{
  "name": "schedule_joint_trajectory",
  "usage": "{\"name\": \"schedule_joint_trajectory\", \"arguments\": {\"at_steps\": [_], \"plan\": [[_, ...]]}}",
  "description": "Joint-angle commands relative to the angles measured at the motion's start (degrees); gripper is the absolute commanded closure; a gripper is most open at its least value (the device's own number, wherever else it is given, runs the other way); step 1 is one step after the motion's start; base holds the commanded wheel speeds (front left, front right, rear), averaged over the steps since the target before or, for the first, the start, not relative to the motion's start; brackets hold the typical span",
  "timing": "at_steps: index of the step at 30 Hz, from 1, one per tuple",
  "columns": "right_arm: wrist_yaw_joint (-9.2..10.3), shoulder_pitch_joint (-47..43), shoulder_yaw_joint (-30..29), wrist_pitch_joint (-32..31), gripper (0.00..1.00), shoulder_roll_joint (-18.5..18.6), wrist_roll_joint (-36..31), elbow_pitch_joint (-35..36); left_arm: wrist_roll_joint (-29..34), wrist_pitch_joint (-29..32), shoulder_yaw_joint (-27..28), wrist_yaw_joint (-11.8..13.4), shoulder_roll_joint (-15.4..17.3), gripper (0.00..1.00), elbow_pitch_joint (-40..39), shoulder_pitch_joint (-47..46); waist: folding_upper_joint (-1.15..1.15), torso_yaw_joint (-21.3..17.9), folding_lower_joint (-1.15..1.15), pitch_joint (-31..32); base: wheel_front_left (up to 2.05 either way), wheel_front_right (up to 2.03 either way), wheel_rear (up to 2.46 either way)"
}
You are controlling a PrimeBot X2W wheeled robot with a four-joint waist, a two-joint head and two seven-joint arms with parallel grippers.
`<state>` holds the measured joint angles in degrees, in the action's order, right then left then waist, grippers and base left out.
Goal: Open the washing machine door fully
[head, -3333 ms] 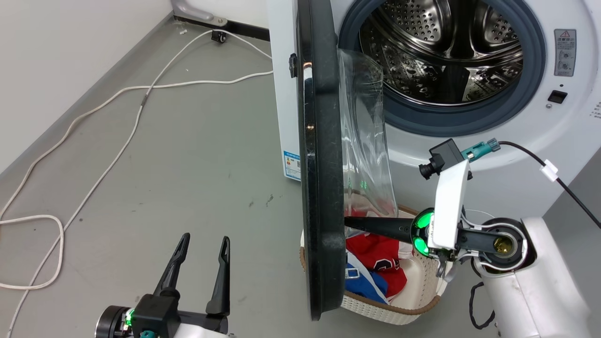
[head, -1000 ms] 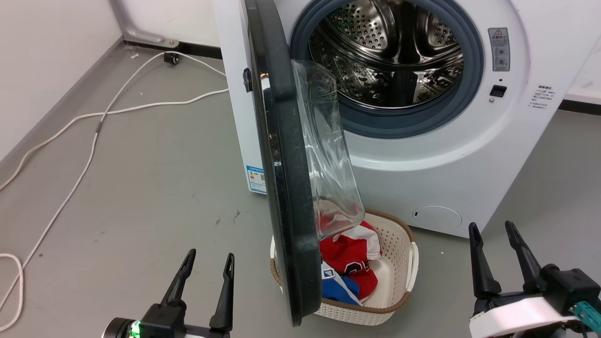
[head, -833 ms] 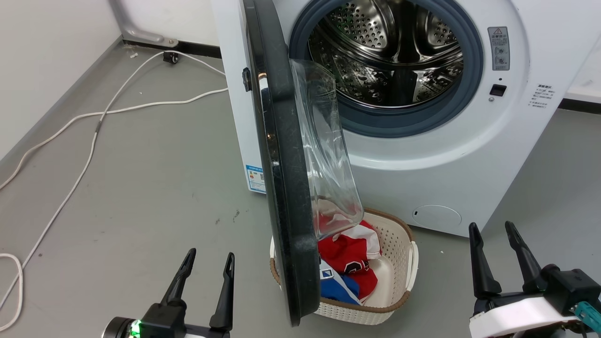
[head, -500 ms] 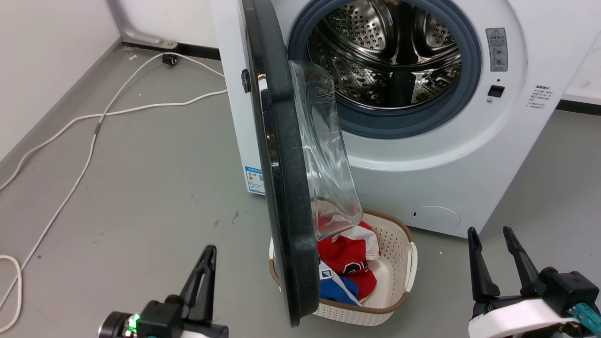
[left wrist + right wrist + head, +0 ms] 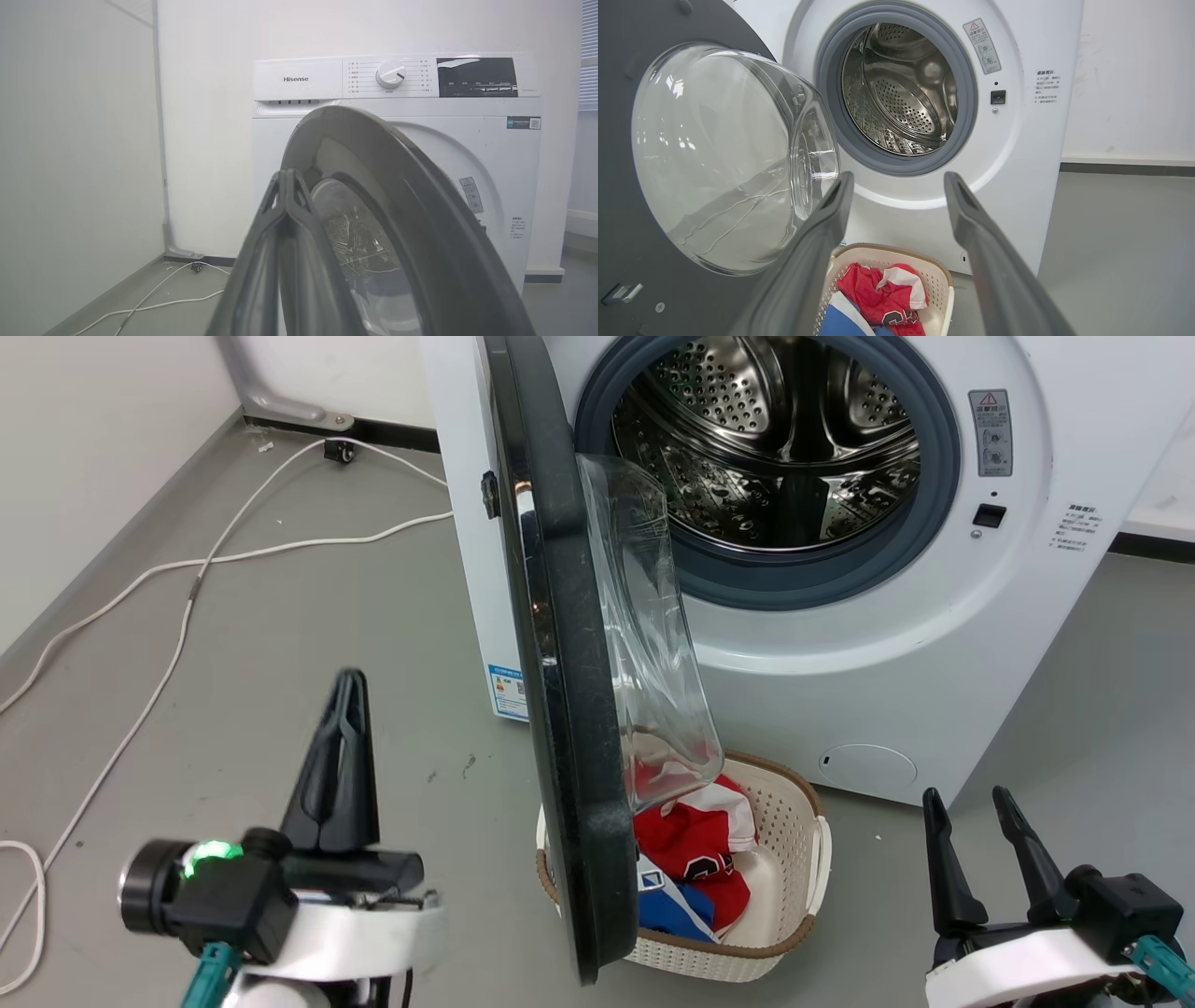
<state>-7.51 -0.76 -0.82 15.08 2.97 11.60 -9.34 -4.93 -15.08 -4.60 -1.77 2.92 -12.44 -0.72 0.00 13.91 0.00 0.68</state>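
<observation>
While the washing machine door (image 5: 560, 709) stands roughly square to the front of the washing machine (image 5: 887, 644), edge-on in the head view and hinged at the machine's left side, the task is judged incomplete: further outward swing appears available. The left claw (image 5: 347, 683) is clenched on nothing, positioned on the side of the door's outer face and apart from it. The right claw (image 5: 964, 795) is released, low on the inner side, also apart. Treat the door as a rigid, fairly heavy panel that should turn freely on its hinge. Its glossy black rim is likely slippery, so pushing is preferable to pinching. Apply force to the inner rim near the free edge, farthest from the hinge. Avoid the clear glass bowl (image 5: 653, 644), which bulges inward and may scratch or crack. A laundry basket (image 5: 794, 905) of clothes sits on the floor partly beneath the door.
</observation>
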Motion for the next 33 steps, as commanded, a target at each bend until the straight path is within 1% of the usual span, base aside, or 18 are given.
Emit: {"name": "schedule_joint_trajectory", "arguments": {"at_steps": [1,5,7,12,16,20,25,29,33], "plan": [[0.04,0.6,0.1,0.1,0.00,-0.2,0.2,-0.2,0.0,-0.1,0.1,-0.2,-0.1,1.00,-1.1,-1.6,0.00,0.0,0.00,0.0,0.00,0.00,0.00],[0.04,0.9,0.3,0.1,0.00,-0.2,0.5,-0.3,1.2,-0.1,-0.9,-1.2,-0.1,1.00,-3.8,-4.3,0.00,-0.2,0.00,-0.1,0.00,0.00,0.00],[0.04,0.9,0.2,0.1,0.00,-0.2,0.6,-0.3,0.7,-0.1,-2.1,-1.8,-0.1,1.00,-4.9,-5.2,0.00,-0.3,0.00,-0.1,0.00,0.00,0.00],[0.04,0.7,-0.7,0.1,0.00,-0.2,1.1,-0.5,2.1,-0.1,-7.6,-3.6,0.0,1.00,-5.1,-6.3,0.00,-0.5,0.00,-0.1,0.00,0.00,0.00],[0.04,0.8,-1.1,0.1,0.00,-0.2,1.4,-0.6,-0.1,-0.1,-11.8,-4.1,0.0,1.00,-2.7,-4.6,0.00,-0.5,0.00,-0.1,0.00,0.00,0.00],[0.04,0.8,-1.3,0.1,0.00,-0.2,1.7,-0.9,-0.5,-0.1,-15.7,-4.7,0.0,1.00,0.5,-3.0,0.00,-0.8,0.00,-0.1,0.00,0.00,0.00],[0.04,0.4,-1.6,0.1,0.00,-0.2,1.6,-1.2,-1.5,-0.1,-21.3,-5.3,0.0,1.00,6.6,-1.3,0.00,-0.7,0.00,0.0,0.00,0.00,0.00],[0.04,0.3,-1.8,0.1,0.00,-0.2,1.6,-1.4,-2.2,-0.1,-23.7,-5.5,0.3,1.00,11.0,-1.3,0.00,-0.6,0.00,0.1,0.00,0.00,0.00],[0.04,0.4,-1.9,0.1,0.00,-0.2,1.4,-1.4,-3.0,-0.1,-24.3,-5.6,0.5,1.00,15.5,-1.5,0.00,-0.6,0.00,0.1,0.00,0.00,0.00]]}}
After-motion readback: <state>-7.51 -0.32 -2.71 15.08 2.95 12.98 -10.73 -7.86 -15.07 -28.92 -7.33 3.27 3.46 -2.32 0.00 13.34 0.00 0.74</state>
